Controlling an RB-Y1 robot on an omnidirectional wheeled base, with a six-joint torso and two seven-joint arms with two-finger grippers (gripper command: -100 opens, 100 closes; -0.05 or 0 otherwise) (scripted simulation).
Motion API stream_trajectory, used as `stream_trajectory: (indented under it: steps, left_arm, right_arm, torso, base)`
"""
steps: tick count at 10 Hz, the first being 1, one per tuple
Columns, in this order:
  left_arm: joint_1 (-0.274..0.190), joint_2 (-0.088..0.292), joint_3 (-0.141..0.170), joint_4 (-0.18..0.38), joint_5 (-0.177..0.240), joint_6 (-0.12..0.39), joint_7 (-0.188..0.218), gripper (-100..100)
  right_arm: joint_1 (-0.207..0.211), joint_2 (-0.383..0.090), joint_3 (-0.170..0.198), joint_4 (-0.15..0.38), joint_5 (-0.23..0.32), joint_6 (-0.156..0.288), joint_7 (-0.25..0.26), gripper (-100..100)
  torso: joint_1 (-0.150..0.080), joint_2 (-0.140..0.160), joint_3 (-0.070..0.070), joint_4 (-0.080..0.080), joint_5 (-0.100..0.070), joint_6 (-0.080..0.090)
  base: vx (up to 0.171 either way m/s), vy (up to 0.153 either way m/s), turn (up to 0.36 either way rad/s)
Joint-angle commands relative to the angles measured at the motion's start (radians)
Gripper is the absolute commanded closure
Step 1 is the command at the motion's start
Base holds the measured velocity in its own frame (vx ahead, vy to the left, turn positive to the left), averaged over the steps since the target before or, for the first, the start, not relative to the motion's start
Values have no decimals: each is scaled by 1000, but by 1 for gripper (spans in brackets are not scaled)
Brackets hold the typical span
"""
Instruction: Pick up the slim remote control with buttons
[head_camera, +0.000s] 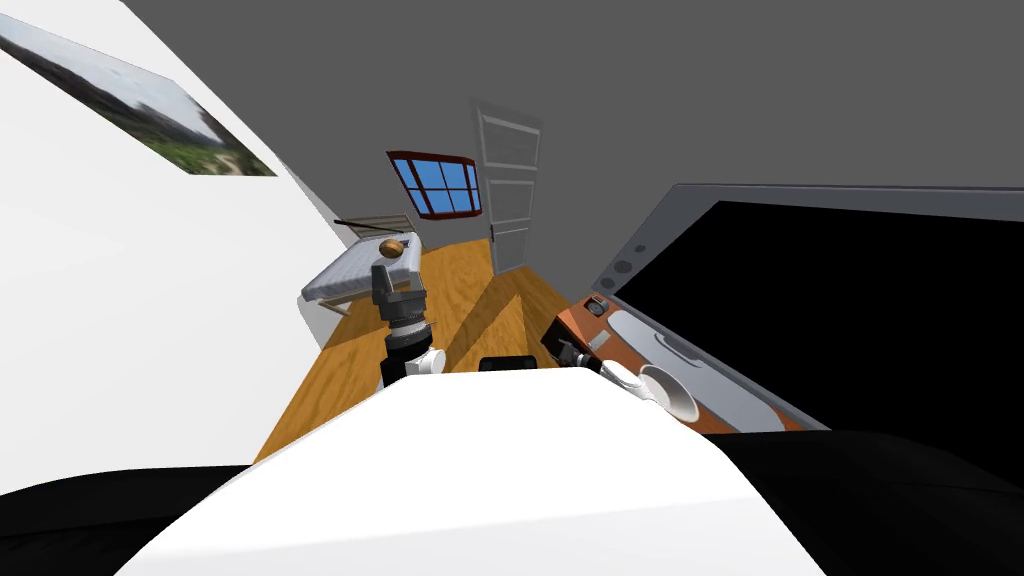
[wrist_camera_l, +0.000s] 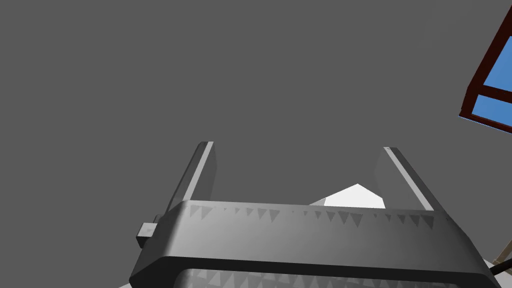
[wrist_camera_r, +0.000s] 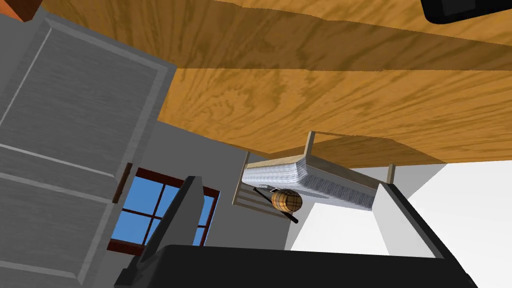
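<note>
Television (head_camera: 860, 320): black screen at 2 o'clock, on an orange-brown stand (head_camera: 575, 325).
Bed (head_camera: 350, 278): grey, at 11 o'clock, across the wood floor (head_camera: 470, 300).
Left gripper (wrist_camera_l: 297, 149): fingers spread, empty, raised at 11 o'clock towards the bed; judged the nearer arm.
Right gripper (wrist_camera_r: 289, 182): spread, empty, low beside the stand at 1 o'clock.
Barrel (wrist_camera_r: 286, 200): brown, lying on the bed.
Remote (wrist_camera_r: 266, 189): probably the small dark piece on the bed just beside the barrel, well beyond both grippers; long axis too small to tell.
</note>
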Motion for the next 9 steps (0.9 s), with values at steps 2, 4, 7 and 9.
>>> stream_trajectory:
  steps: [2, 4, 7, 9]
  left_arm:
    - [0, 0, 0, 0, 0, 0, 0, 0]
    - [0, 0, 0, 0, 0, 0, 0, 0]
    - [0, 0, 0, 0, 0, 0, 0, 0]
    - [0, 0, 0, 0, 0, 0, 0, 0]
  right_arm:
    - [-1, -55, 43, 81, 65, -6, 75, -100]
    - [-1, -55, 43, 92, 65, -6, 75, -100]
    - [-15, -101, 84, 161, 116, -17, 135, -100]
    - [-22, -121, 104, 205, 139, -21, 165, -100]
  torso:
    - [0, 0, 0, 0, 0, 0]
    - [-1, -1, 0, 0, 0, 0]
    - [-1, 0, 0, 0, 0, 0]
    - [-2, -1, -1, 0, 0, 0]
  base:
    - [8, -12, 251]
    - [6, -22, 44]
    - [9, -24, 166]
    - [16, -41, 133]
